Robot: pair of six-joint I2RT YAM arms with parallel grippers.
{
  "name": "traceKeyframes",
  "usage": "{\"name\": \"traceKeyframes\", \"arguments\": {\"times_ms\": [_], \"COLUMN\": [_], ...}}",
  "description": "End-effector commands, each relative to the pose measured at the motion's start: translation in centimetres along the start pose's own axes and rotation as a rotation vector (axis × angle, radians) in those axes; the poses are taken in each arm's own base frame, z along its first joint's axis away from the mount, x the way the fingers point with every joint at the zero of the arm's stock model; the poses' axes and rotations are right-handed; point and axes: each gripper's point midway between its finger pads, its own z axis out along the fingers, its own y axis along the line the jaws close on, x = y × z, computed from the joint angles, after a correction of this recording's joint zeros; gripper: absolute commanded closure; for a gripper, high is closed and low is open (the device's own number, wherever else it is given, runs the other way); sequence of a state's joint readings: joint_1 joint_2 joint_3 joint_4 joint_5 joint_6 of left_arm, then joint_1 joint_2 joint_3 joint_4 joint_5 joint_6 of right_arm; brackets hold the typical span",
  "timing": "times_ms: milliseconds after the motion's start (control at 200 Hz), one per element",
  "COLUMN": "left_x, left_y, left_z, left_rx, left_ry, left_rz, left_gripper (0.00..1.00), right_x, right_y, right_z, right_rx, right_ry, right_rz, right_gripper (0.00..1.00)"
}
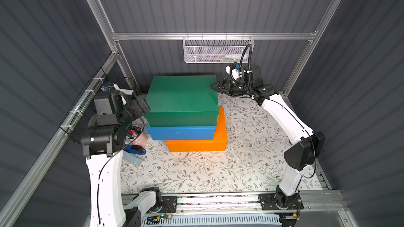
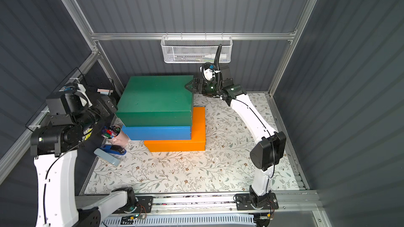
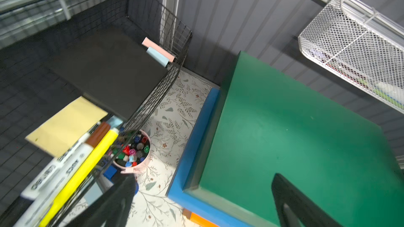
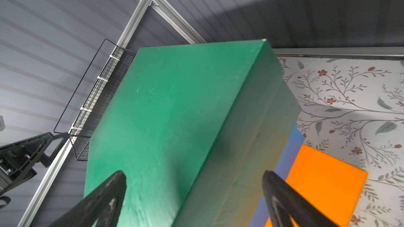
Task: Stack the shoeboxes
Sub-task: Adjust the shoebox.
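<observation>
The left gripper (image 1: pixel 142 105), jaws apart, sits at the green shoebox's (image 1: pixel 181 97) nine o'clock, perhaps touching. The right gripper (image 1: pixel 215 86), likewise spread, is at two o'clock. The blue shoebox (image 1: pixel 181 133) and orange shoebox (image 1: pixel 197 145) lie beneath.

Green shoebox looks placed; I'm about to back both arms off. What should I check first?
1. Green shoebox flat on blue shoebox: ok.
2. Blue shoebox squared over orange shoebox: not ok, orange juts out toward the right arm.
3. Left gripper open, fingers beside the green lid's edge: ok.
4. Right gripper open likewise: ok.
5. Fingers clear of the lid: cannot tell.
6. Pen cup clear of the left arm: ok.
</observation>
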State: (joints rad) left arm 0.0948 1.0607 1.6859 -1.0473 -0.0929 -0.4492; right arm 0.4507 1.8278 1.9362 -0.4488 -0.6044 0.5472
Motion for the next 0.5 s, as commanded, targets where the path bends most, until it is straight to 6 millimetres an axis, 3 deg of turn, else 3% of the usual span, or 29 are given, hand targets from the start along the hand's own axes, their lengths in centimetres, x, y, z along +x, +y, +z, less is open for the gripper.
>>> {"name": "traceKeyframes", "arguments": {"times_ms": [0,190,295,390,495], "left_x": [3.5,6.5,7.0,9.4,10.1], "left_y": [1.7,2.9,3.0,3.2,3.5], "left_z": [0.5,-0.6,-1.5,-0.1,-0.1], "left_rx": [-0.061,-0.062,-0.03,-0.004,0.008], "left_ry": [0.096,0.118,0.089,0.122,0.099], "left_rz": [-0.111,-0.239,-0.343,-0.428,-0.5], "left_gripper": [0.0,0.04,0.16,0.29,0.38], "right_x": [0.8,1.2,1.4,2.0,2.5], "right_y": [1.0,1.4,1.4,0.9,0.1], "right_z": [-0.1,-2.9,-4.5,-5.6,-7.1], "right_rx": [-0.03,0.012,0.039,0.054,0.072], "right_ry": [0.004,-0.045,-0.068,-0.078,-0.099], "right_rz": [-0.003,-0.054,-0.073,-0.067,-0.048], "right_gripper": [0.01,0.01,0.01,0.01,0.01]}}
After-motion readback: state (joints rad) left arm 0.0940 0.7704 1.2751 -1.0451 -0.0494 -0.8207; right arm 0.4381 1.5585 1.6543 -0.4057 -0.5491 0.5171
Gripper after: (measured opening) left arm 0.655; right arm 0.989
